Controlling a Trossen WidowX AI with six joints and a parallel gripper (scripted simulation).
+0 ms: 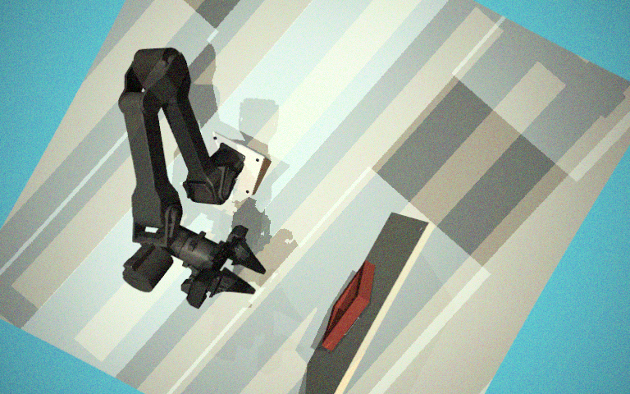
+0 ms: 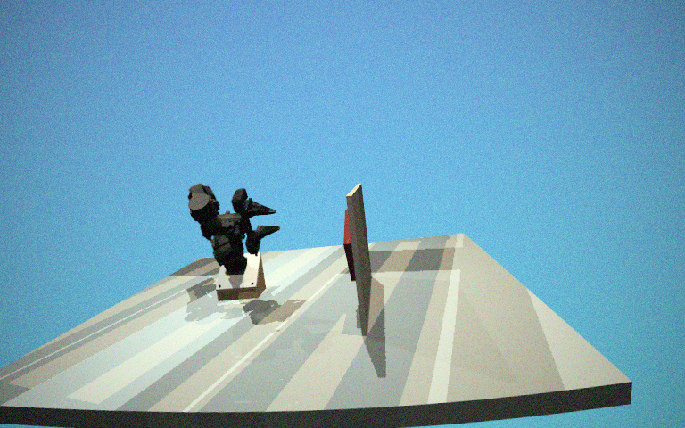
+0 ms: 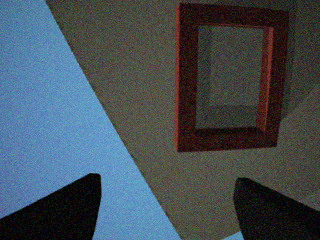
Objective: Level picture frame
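A red picture frame [image 1: 349, 306] [image 2: 347, 237] [image 3: 188, 80] hangs on an upright wall panel [image 1: 394, 241] [image 2: 359, 242] [image 3: 134, 60]. In the wrist view its sides look nearly square to the picture while the panel's edge runs slanted. The screw and the strip are hidden behind it. My gripper [image 1: 257, 279] [image 2: 275, 219] [image 3: 167, 227] is open and empty. It is well back from the frame, with its fingertips pointing toward it and clear space between.
The arm's base stands on a pale mounting block [image 1: 255, 171] [image 2: 242, 284] on the striped table [image 1: 511, 232] [image 2: 454, 327]. The wall panel stands on the table's right half.
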